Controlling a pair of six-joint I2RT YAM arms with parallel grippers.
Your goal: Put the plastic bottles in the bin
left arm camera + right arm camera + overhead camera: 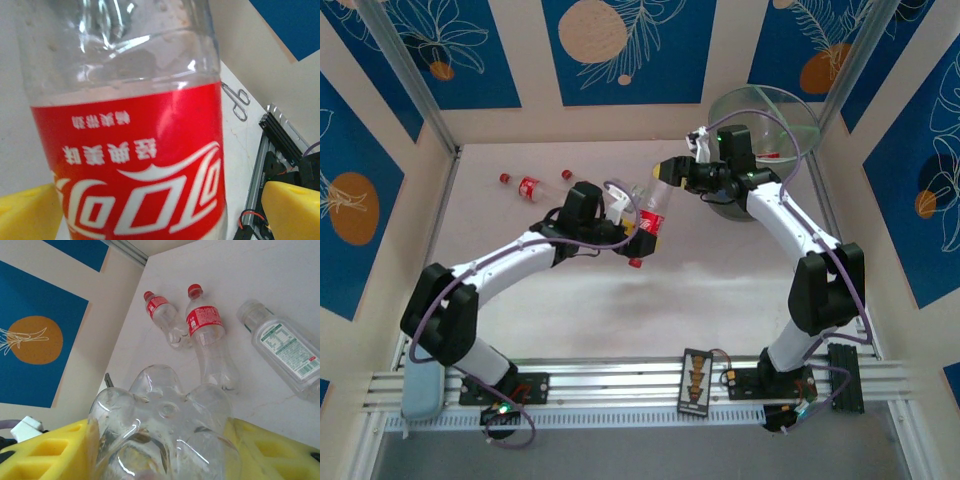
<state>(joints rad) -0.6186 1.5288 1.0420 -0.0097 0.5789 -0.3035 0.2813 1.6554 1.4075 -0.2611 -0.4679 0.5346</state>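
Top external, red-label bottle (pixel 654 206) clamped by R tool (pixel 671 175) at base, L tool open at label, bin (pixel 798 128) behind R tool.

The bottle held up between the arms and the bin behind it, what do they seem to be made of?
The held bottle looks like thin, clear, glossy plastic; the table shows through its moulded petal base. Its label looks like printed red film, possibly paper. The bin is likely smooth translucent grey-green plastic; what lies behind it shows dimly through.
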